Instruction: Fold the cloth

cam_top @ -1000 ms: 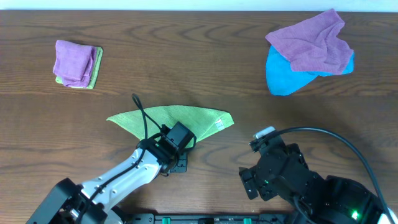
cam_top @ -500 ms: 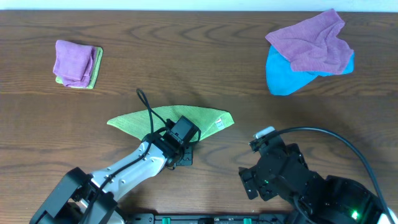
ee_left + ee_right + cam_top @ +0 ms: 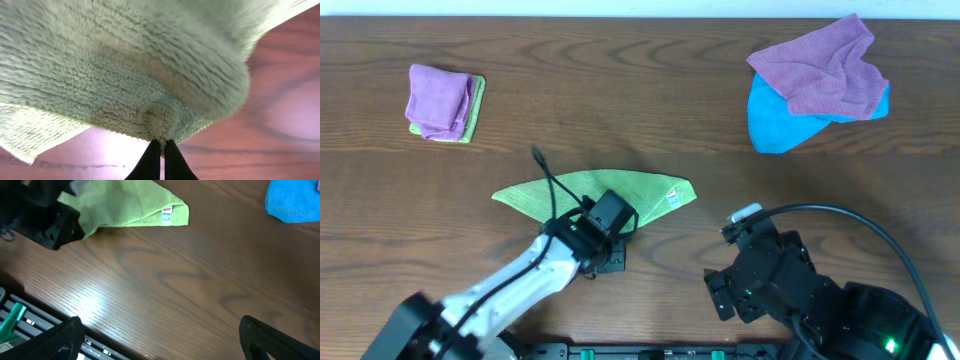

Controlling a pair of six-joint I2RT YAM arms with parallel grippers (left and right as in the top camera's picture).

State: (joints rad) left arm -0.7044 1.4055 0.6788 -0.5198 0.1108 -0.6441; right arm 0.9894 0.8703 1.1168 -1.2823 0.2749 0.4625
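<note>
The light yellow-green cloth lies on the table near the front middle, folded over into a long curved shape, its white tag at the right end. It also shows in the right wrist view. My left gripper is at the cloth's front edge, shut on a pinch of it; the left wrist view shows the black fingers closed on the cloth, which hangs lifted off the wood. My right gripper is open and empty over bare table, to the right of the cloth.
A purple cloth lies over a bright blue cloth at the back right. A folded purple cloth on a green one sits at the back left. The table's front edge and a black rail are close below.
My left gripper shifted a little right and then back left while closing on the cloth's front edge. The cloth's outline barely changed. The right arm has not moved.
</note>
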